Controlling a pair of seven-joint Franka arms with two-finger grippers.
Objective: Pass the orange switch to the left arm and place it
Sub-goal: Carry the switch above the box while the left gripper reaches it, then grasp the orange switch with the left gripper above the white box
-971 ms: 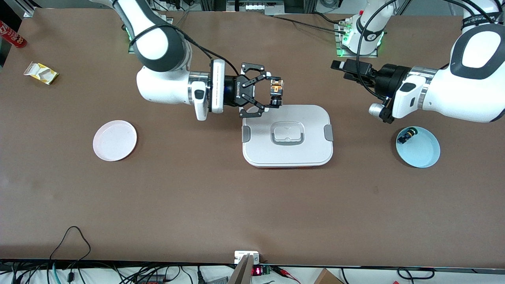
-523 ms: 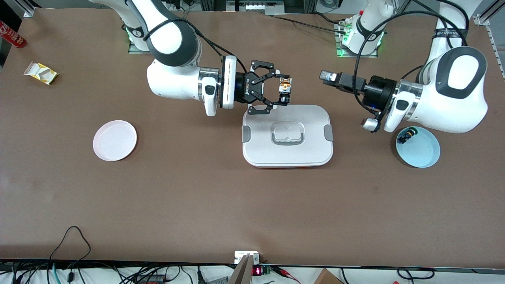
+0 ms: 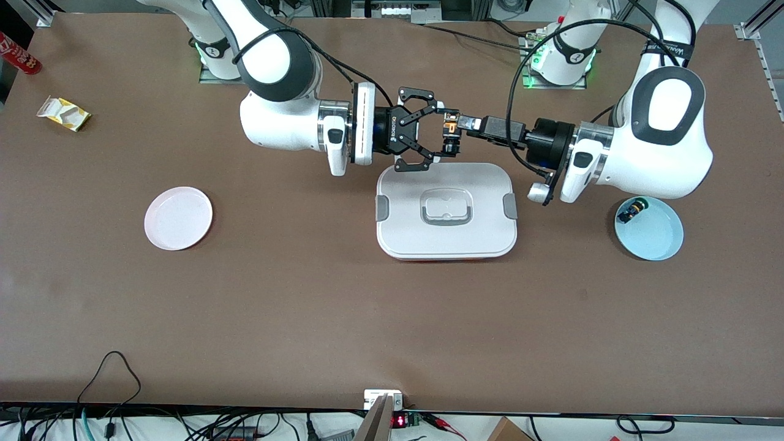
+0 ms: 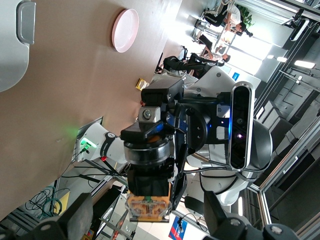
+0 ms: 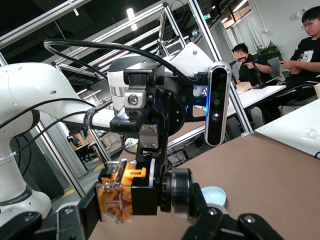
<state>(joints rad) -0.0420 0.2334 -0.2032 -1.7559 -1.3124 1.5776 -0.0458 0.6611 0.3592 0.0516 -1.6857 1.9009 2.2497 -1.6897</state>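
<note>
My right gripper (image 3: 449, 131) is shut on the orange switch (image 3: 451, 130) and holds it in the air over the table, beside the rim of the white box (image 3: 447, 245) on the robots' side. In the right wrist view the switch (image 5: 135, 192) sits clamped between the fingers (image 5: 75, 220). My left gripper (image 3: 468, 122) comes in from the left arm's end and meets the switch. In the left wrist view its fingers (image 4: 75, 220) stand wide apart, open, with the switch (image 4: 147, 200) between them. The box's corner shows there too (image 4: 12, 45).
A pink plate (image 3: 178, 218) lies toward the right arm's end. A blue plate (image 3: 658, 236) toward the left arm's end holds another small black switch (image 3: 631, 211). A yellow packet (image 3: 63, 113) and a red can (image 3: 18, 55) lie at the right arm's end.
Both arms have moved toward each other above the box's rim. The right gripper carried the switch along, and the left gripper has closed the gap and now has its open fingers around it.
</note>
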